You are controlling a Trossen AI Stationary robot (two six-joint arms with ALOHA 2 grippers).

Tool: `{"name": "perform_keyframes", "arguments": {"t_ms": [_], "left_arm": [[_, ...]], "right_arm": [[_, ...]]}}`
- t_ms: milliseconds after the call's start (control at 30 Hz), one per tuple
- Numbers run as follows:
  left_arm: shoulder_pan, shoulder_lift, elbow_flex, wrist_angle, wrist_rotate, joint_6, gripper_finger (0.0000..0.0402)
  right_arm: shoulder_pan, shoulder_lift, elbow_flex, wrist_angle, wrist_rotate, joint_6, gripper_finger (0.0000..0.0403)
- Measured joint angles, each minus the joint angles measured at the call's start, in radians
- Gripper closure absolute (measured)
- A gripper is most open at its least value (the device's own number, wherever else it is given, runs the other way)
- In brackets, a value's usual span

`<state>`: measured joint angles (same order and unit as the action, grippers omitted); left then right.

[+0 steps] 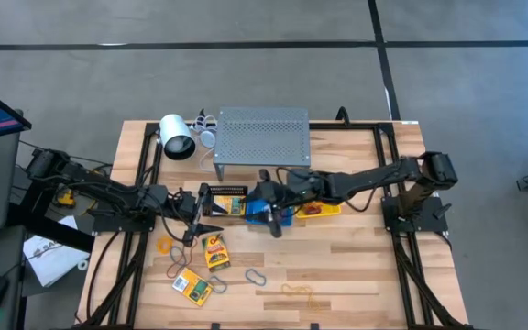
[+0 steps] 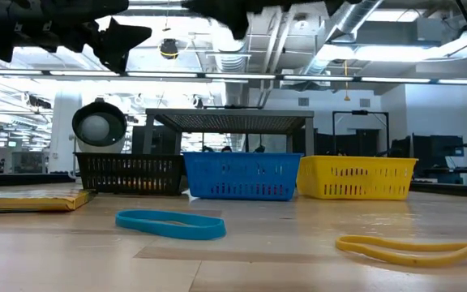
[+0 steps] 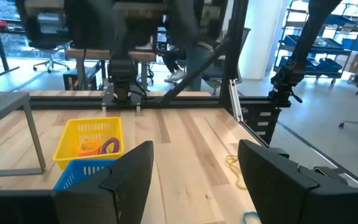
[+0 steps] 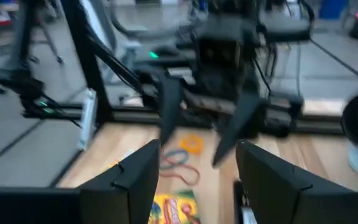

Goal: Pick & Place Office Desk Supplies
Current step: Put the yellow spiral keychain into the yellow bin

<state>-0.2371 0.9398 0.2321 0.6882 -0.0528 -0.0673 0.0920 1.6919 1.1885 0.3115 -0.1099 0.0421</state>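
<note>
Overhead, both dark grippers met near the table's middle, in front of the grey perforated metal shelf (image 1: 262, 136). The left gripper (image 1: 207, 223) hung above the wood just beside the black mesh basket (image 1: 224, 199), its jaws spread wide with nothing between them. The right gripper (image 1: 270, 218) sat over the blue plastic basket (image 1: 277, 214), its fingers also parted and empty. A yellow plastic basket (image 3: 91, 140) beside the blue one held orange and purple band loops (image 3: 99, 147). Flat yellow-and-green crayon packs (image 1: 215, 251) lay on the boards nearer the table's front, with a blue-grey oval band loop and a thin yellow band loop (image 1: 296, 291) close by. A blue band loop (image 2: 170, 224) lay flat in the low view.
</note>
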Motion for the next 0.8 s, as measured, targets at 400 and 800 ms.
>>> {"name": "perform_keyframes", "arguments": {"t_ms": [400,800], "left_arm": [[-0.026,-0.096,0.000,-0.076,0.000,0.035,0.0169],[-0.026,-0.344,0.000,-0.369,0.000,0.031,0.0169]], "right_arm": [[0.059,-0.285,-0.085,-0.263,0.128,-0.129,0.0198],[0.110,-0.677,-0.636,0.177,0.134,0.056,0.0198]]}}
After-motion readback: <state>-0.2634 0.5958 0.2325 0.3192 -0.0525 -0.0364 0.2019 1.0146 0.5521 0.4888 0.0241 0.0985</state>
